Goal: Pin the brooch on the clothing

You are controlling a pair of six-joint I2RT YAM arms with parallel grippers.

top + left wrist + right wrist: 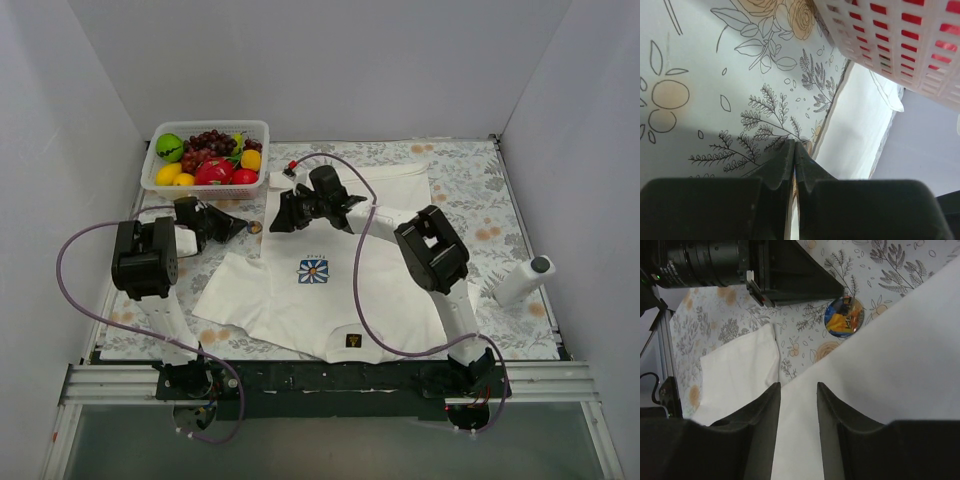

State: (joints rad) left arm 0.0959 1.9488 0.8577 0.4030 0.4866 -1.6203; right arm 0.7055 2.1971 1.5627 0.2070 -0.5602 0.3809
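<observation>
The white T-shirt [300, 310] lies flat on the floral cloth, daisy print [313, 271] up and dark neck label [353, 341] toward the arms. My left gripper [240, 226] sits just off the shirt's left side, shut on the edge of the small round brooch [257, 228]. In the right wrist view the brooch [844, 316] shows a blue and orange face at the tip of the left arm's dark fingers, beside the shirt [900, 355]. In the left wrist view the left gripper [794, 144] is pressed together on a thin sliver. My right gripper [797, 386] is open over the shirt's edge, also in the top view [277, 218].
A white basket of fruit [207, 155] stands at the back left, close behind the left gripper, its lattice wall [900, 35] filling the left wrist view's upper right. A white bottle [523, 280] stands at the right. Grey walls enclose three sides.
</observation>
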